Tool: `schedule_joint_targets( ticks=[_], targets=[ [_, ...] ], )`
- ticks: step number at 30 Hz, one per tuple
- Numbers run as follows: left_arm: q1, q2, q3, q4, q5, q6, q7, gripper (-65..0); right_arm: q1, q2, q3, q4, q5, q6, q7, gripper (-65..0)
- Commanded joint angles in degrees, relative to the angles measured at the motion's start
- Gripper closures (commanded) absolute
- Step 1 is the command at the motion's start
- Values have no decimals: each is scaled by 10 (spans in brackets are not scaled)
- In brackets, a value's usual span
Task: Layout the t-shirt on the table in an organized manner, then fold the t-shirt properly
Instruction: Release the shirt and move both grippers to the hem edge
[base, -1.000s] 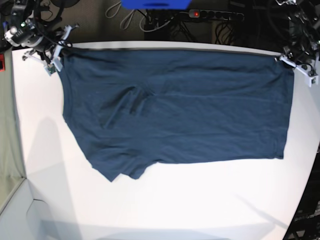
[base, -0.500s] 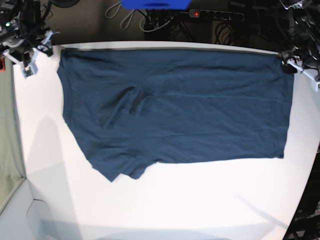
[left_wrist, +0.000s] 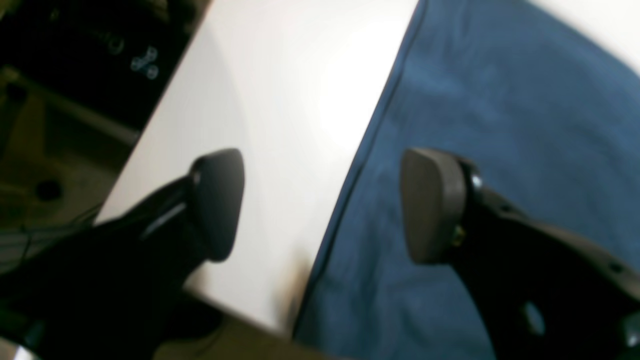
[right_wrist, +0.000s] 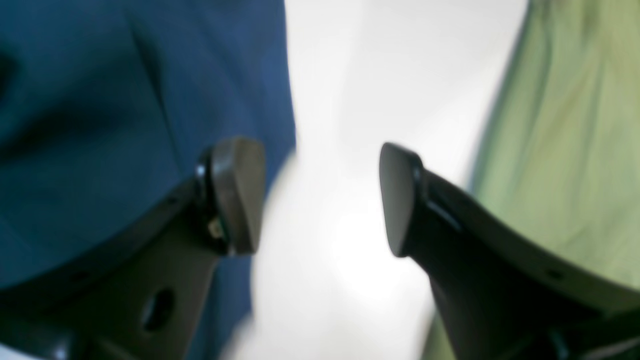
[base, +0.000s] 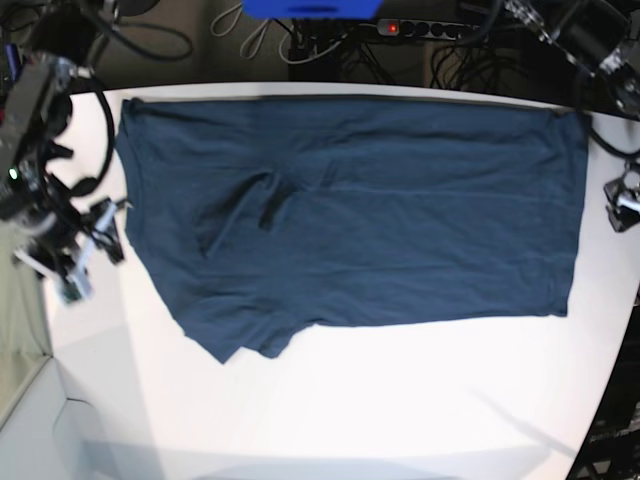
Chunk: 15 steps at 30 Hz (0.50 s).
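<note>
The navy t-shirt (base: 350, 210) lies spread across the far half of the white table (base: 380, 400), with a crease left of its middle and a folded sleeve at the near left. My right gripper (base: 100, 240) hangs just off the shirt's left edge. In the right wrist view this gripper (right_wrist: 317, 197) is open over bare table (right_wrist: 390, 75), with the t-shirt (right_wrist: 100, 100) to its left. My left gripper (base: 622, 200) is off the shirt's right edge. It stands open (left_wrist: 322, 205) astride the edge of the t-shirt (left_wrist: 500, 100), holding nothing.
A power strip (base: 430, 28) with a red light, cables and a blue object (base: 310, 8) lie behind the table's far edge. A green surface (right_wrist: 575, 150) borders the table on the left. The table edge curves in at the right.
Both grippers let go of the shirt's far corners and opened. Each arm then moved nearer along its side of the table. The shirt stays flat where it was.
</note>
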Motion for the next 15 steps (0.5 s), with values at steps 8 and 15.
schedule_joint_targets(
  ticks=[8,15],
  targets=[
    [-103,-25,63,-161,67,0,-113,-473,250,8,-114,-356,3,-3,69,-370],
    [-149,-25,110,-272,133,-3,-228,-473,359,32,-123,-641,-38,-3,242,-370]
  ],
)
